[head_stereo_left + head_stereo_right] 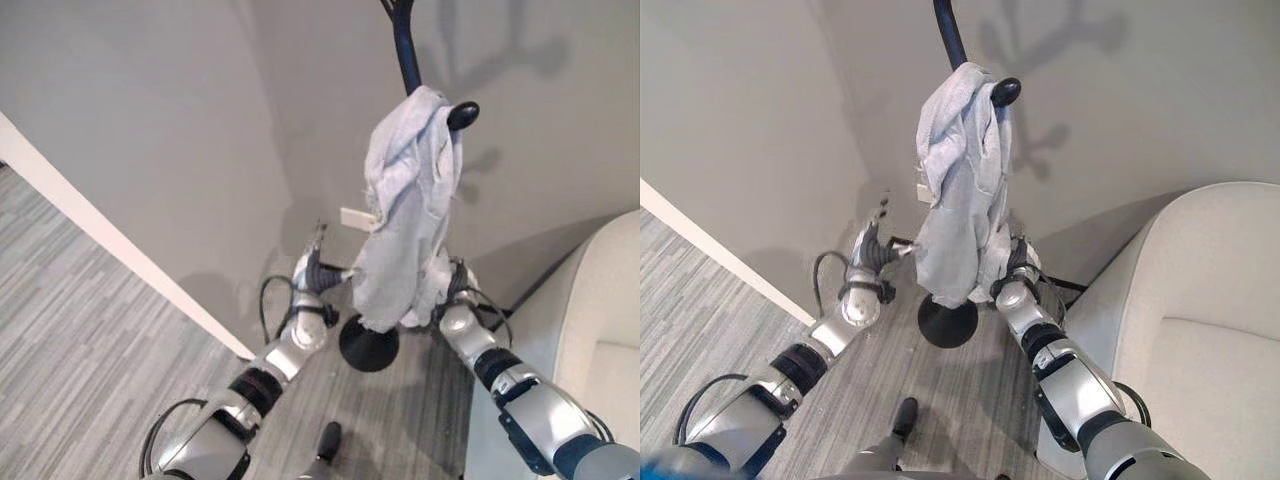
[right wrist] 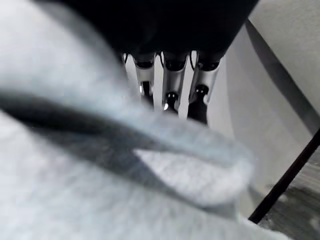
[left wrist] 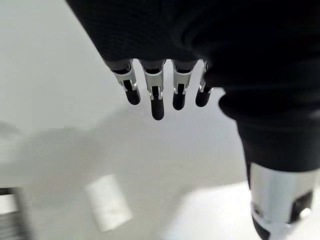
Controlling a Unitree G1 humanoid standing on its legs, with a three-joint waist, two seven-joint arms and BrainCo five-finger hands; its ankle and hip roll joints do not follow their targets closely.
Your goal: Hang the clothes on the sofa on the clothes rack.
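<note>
On the far clothes rack (image 1: 404,45), a pale grey garment (image 1: 405,210) is hanging; the left robot hand (image 1: 872,250) is hovering with straight fingers, while the right robot hand (image 1: 1015,262) is touching cloth, grip unclear, beside the sofa (image 1: 1200,330).

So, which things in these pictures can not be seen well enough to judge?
- Right hand: in both eye views the garment covers its fingers; in its wrist view blurred cloth hides the fingertips, so the grip is unclear.
- Rack: the top is cut off by the upper edge; the garment hides the pole down to the base.
- Wall plate: blurred in the left wrist view past the open left hand.
</note>
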